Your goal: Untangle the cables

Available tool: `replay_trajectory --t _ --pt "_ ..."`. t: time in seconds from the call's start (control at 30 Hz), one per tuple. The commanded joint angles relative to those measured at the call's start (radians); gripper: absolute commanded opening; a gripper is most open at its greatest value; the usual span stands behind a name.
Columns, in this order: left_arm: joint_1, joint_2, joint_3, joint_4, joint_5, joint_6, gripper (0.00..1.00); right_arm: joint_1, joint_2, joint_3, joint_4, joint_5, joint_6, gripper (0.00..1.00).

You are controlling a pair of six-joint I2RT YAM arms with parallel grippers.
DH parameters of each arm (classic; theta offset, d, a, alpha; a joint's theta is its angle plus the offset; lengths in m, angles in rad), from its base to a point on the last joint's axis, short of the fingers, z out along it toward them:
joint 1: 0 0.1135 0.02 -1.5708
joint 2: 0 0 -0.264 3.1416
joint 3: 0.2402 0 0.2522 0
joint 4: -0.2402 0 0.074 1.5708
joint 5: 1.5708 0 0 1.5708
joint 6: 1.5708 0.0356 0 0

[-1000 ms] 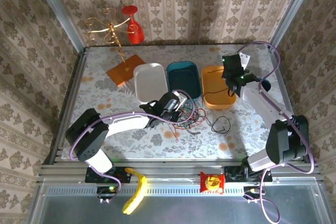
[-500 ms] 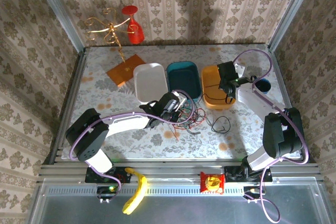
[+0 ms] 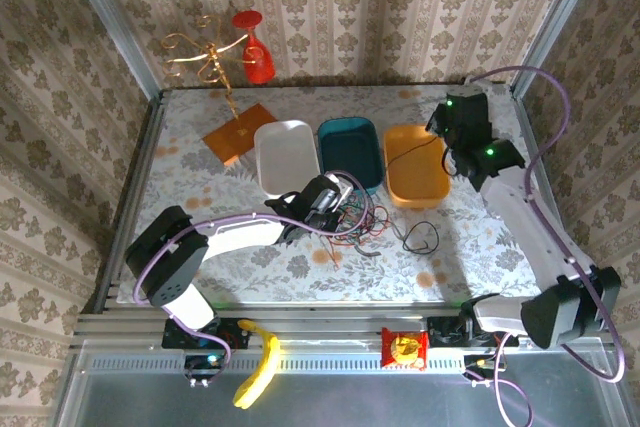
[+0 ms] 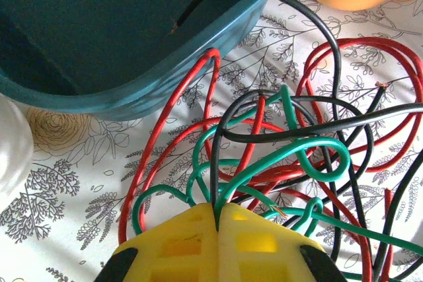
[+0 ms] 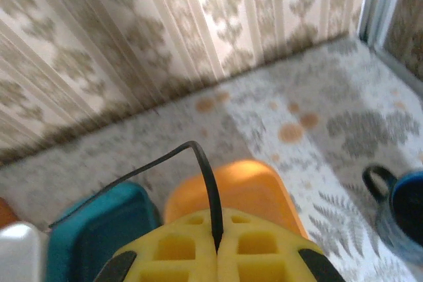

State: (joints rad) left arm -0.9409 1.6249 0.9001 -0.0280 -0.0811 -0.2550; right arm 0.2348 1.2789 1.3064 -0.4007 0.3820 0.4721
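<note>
left gripper pinches cables (probably two); right gripper, black cable.

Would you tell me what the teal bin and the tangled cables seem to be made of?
The teal bin looks like moulded plastic, semi-matte: rounded rim, soft highlights. The cables seem wire in glossy plastic insulation: shiny sheaths, a coppery tip at a cut end.

A white plastic tub, teal plastic tub and orange plastic tub are sitting abreast; a blue ceramic mug is standing at their three o'clock.
</note>
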Motion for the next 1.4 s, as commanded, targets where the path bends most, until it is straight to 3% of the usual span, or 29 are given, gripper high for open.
replay_trajectory --t 0.0,0.37,0.93,1.3,1.33,1.37 --pt "0.012 0.028 0.038 0.013 0.022 -0.015 0.00 0.002 -0.015 0.051 -0.017 0.050 -0.042 0.00" --pt "0.005 0.018 0.039 0.004 0.006 -0.015 0.00 -0.015 0.034 0.028 -0.012 0.210 -0.056 0.00" --pt "-0.018 0.006 0.046 -0.013 -0.006 0.011 0.00 -0.013 0.301 -0.118 -0.045 0.146 0.102 0.00" --pt "-0.021 -0.003 0.046 -0.020 -0.005 0.017 0.00 -0.008 0.427 -0.186 -0.029 -0.031 0.177 0.00" --pt "-0.022 -0.003 0.046 -0.020 -0.006 0.016 0.00 -0.007 0.425 -0.187 -0.026 -0.040 0.176 0.01" --pt "-0.022 -0.003 0.046 -0.020 -0.006 0.017 0.00 -0.006 0.417 -0.187 -0.030 -0.044 0.173 0.15"
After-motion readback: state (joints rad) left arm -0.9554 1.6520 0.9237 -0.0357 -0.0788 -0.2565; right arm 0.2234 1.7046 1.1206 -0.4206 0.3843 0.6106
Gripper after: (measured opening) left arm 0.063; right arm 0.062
